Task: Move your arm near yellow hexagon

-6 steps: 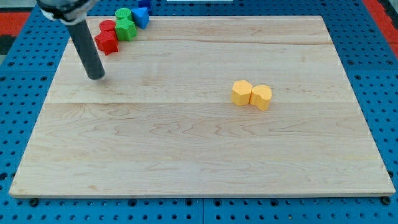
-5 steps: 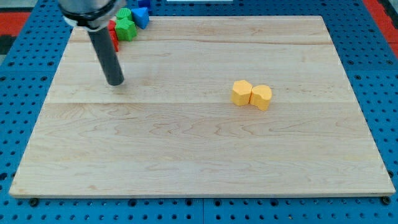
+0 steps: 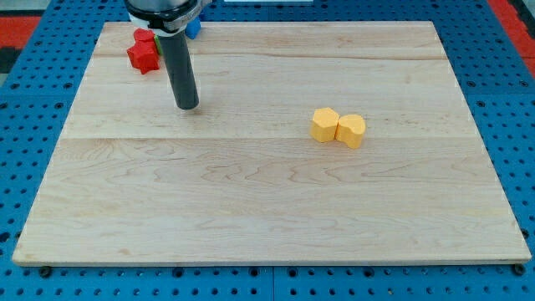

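Note:
The yellow hexagon (image 3: 324, 124) lies right of the board's middle, touching a second yellow block (image 3: 352, 130), rounded like a heart, on its right. My tip (image 3: 187, 105) rests on the board in the upper left part, well to the left of the yellow hexagon and slightly higher in the view. The dark rod rises from it to the view's top.
A red star-like block (image 3: 144, 54) and a red round block (image 3: 143, 36) sit at the board's top left corner. A green sliver and a blue block (image 3: 193, 28) show beside the rod, mostly hidden. Blue pegboard surrounds the wooden board (image 3: 267, 209).
My tip has slid to the right across the upper left of the board, toward the yellow hexagon. The rod now covers the green blocks. No block has moved.

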Action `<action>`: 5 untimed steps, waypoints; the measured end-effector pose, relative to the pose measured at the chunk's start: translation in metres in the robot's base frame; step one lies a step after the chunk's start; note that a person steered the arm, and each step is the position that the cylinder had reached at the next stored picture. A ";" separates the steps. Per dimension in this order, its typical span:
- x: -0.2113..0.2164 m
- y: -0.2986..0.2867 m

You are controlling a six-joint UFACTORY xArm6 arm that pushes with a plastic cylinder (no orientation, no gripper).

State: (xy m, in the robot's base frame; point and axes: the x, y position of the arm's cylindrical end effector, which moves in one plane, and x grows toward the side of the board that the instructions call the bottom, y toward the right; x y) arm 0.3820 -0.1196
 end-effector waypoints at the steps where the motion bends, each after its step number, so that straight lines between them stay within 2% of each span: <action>1: 0.000 0.000; 2: 0.000 -0.001; 4: 0.042 0.009; 5: 0.080 0.053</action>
